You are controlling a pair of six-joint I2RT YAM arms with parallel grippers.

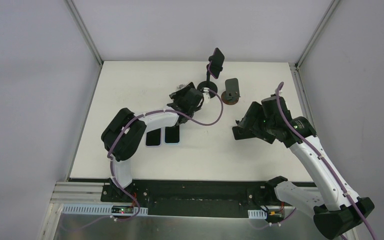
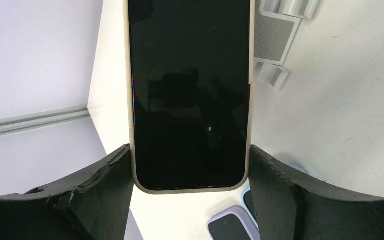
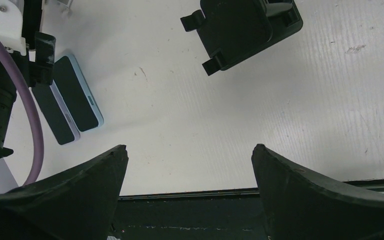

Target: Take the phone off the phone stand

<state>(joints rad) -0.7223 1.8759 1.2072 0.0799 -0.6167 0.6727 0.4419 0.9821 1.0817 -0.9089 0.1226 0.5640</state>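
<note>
My left pincer (image 2: 190, 152) is closed on the phone (image 2: 190, 90) edges, near the stand (image 2: 276, 36). Risk: grip sits low, so the phone may pivot, slip and hit the stand.

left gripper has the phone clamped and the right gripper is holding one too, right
No. The left gripper does clamp the phone, but the right gripper is open and holds nothing, as the right wrist view shows.
</note>
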